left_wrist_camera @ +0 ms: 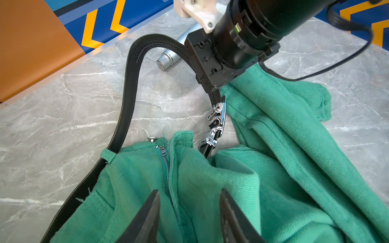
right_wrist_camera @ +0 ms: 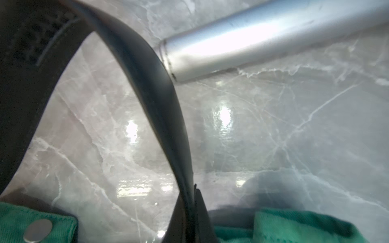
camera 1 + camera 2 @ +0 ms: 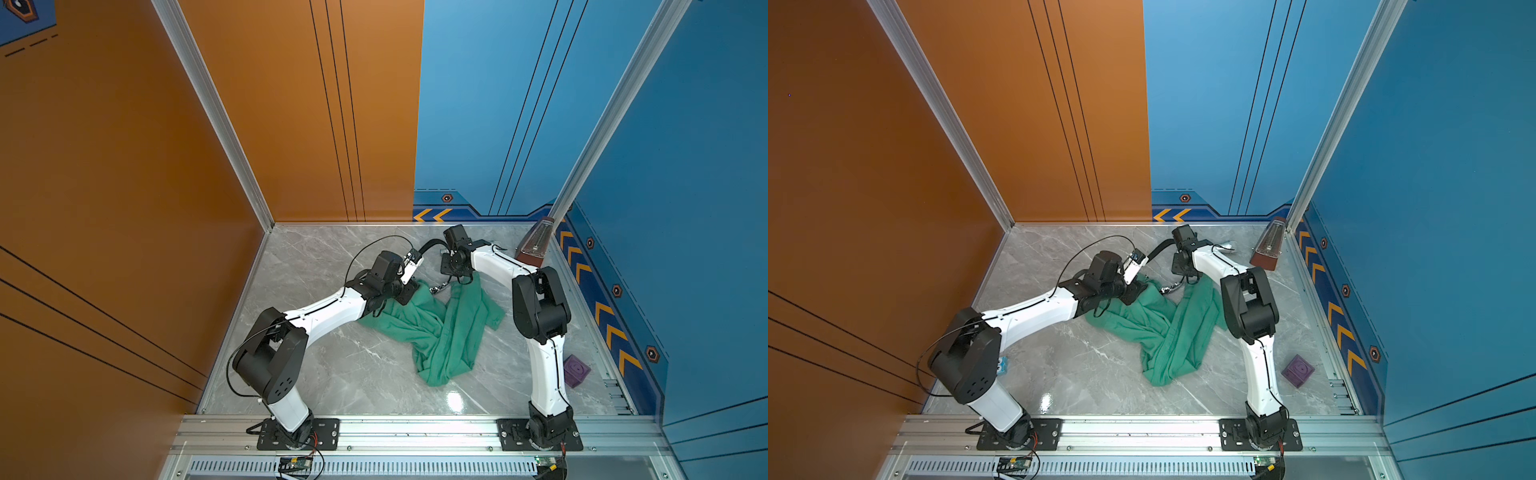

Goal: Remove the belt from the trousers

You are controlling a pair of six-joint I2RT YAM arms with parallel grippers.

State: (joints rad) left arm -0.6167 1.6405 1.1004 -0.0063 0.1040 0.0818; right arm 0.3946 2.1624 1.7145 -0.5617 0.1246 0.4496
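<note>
Belt (image 1: 130, 88): still buckled, strap running through buckle (image 1: 217, 117) into trousers' waist; rest threaded under belt loop (image 1: 107, 156).
Right gripper (image 2: 192, 202): clamped on strap just behind buckle.
Left gripper (image 1: 189, 190): jaws apart, straddling fly (image 1: 166, 160).
Remaining: unbuckle, draw strap out of every loop; barely started, I'd say.

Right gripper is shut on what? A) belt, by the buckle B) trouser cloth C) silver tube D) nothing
A: the right gripper pinches the belt just above the buckle.
</note>
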